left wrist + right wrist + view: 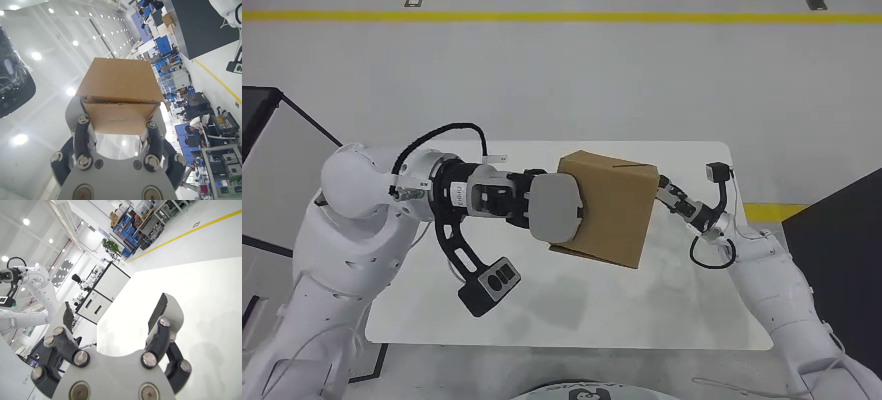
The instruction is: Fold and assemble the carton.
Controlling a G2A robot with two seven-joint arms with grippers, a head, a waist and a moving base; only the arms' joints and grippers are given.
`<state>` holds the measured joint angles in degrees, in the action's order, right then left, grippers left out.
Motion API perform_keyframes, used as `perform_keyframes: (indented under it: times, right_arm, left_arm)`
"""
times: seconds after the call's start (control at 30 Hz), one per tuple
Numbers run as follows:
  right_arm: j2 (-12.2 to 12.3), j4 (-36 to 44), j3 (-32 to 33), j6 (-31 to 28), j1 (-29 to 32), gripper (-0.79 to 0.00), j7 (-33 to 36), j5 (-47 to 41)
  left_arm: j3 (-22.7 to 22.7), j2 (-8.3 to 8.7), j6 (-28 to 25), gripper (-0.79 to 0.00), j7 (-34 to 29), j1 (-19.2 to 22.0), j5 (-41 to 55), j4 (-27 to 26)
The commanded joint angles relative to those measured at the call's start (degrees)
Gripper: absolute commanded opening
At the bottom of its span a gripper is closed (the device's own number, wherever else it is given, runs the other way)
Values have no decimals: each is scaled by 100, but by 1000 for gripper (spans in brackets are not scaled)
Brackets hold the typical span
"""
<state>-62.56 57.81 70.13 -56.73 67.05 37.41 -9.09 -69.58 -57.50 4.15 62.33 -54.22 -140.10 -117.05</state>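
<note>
Top view: left gripper (560, 208) is clamped on one side of the carton (607, 205) and holds it tilted above the white table (442, 310). No corner looks to be resting on the surface. The right arm (692, 212) comes in at the opposite side, its tip hidden behind the box. Risk: this is a one-sided hold on a tilted box, so any push from the other arm could pivot the carton in the grasp or slide it out.

Left wrist view: pads (70, 111) press two opposite walls, closed on the carton. The end flaps (119, 115) facing the camera are folded in but not flush. The seam gapes at the corners and a raw corrugated edge shows. Risk: squeezing harder may bow the walls and spring these flaps open, or crease the board.

Right wrist view: right gripper (115, 313) is spread wide with nothing between the fingers, hanging over bare table. Risk: coming in this wide, a fingertip could snag a flap edge or knock the box loose. How it lines up with the carton can't be judged from here.
</note>
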Motion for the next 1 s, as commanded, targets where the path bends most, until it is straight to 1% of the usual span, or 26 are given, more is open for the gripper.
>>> perform_keyframes:
  times: [0.0,0.03,0.2,0.5,0.67,0.87,0.97]
  right_arm:
    - [0,0,0,0,0,0,0,0]
    - [0,0,0,0,0,0,0,0]
    - [0,0,0,0,0,0,0,0]
    - [0,0,0,0,0,0,0,0]
    - [0,0,0,0,0,0,0,0]
    - [0,0,0,0,0,0,0,0]
    - [0,0,0,0,0,0,0,0]
  left_arm:
    - [-26,-4,184,-785,-106,-21,-80,-69]
    - [-46,-11,354,-785,-187,-48,-69,-53]
    - [-180,-9,1088,-785,-151,-19,-463,32]
    - [-267,5,2150,-785,83,10,-1265,257]
    - [-292,9,2402,-785,52,71,-1532,175]
    - [-297,8,2620,-785,-33,82,-1492,144]
    - [-304,12,2646,-785,-38,84,-1448,153]
